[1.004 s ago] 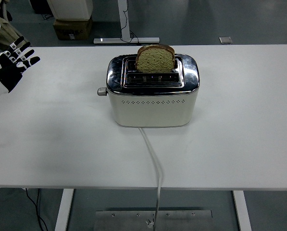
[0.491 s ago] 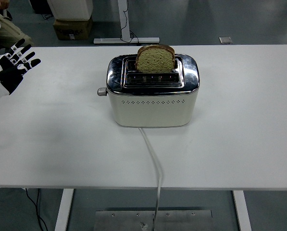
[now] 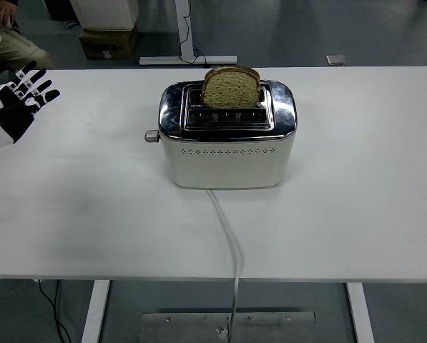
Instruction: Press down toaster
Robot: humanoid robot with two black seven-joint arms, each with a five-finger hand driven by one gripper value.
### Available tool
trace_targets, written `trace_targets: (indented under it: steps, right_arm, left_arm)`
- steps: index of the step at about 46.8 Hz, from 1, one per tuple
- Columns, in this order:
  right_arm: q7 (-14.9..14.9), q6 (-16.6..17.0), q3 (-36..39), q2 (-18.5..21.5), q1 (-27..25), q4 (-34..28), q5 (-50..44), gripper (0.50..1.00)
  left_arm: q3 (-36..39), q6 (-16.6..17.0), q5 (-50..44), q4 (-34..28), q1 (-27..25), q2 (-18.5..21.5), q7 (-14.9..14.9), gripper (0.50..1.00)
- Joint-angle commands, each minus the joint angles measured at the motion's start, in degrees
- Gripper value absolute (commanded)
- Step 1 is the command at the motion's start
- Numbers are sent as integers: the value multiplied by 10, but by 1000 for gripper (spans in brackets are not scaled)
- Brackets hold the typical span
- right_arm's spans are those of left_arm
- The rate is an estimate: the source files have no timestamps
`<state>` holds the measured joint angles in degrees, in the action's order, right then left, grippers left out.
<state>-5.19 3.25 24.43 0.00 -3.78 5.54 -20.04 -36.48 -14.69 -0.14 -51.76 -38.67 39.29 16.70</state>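
The left robot hand [image 3: 13,107], fingers spread, sits near the left edge of the surface [image 3: 356,214], almost exactly where it was a second ago, no farther from the toaster [image 3: 227,136].

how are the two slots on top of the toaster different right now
The far slot holds a slice of bread standing upright, its top well above the toaster; the near slot shows nothing sticking out. The far slot is mostly hidden behind the bread, while the near slot lies open to view. Both run lengthwise across the chrome top.
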Motion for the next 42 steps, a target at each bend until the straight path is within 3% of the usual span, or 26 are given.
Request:
trace_targets:
  steps: [1, 13, 25, 26, 28, 36, 42]
  right_arm:
    - [0, 0, 0, 0, 0, 0, 0, 1000]
    - [0, 0, 0, 0, 0, 0, 0, 1000]
    - [0, 0, -1, 0, 1, 0, -1, 998]
    - [0, 0, -1, 0, 1, 0, -1, 1000]
    - [0, 0, -1, 0, 1, 0, -1, 1000]
    - [-1, 0, -1, 0, 2, 2, -1, 1000]
    - [0, 0, -1, 0, 3, 0, -1, 998]
  left_arm:
    - [0, -2, 0, 0, 0, 0, 0, 1000]
    - [-1, -53, 0, -8, -2, 25, -2, 1000]
    - [4, -49, 2, -101, -9, 118, -14, 1000]
    - [5, -48, 6, -141, -5, 148, -25, 1000]
    - [6, -49, 11, -165, -4, 169, -36, 1000]
    - [8, -54, 100, -203, -11, 227, -72, 1000]
    - [8, -63, 210, -221, -35, 242, -93, 1000]
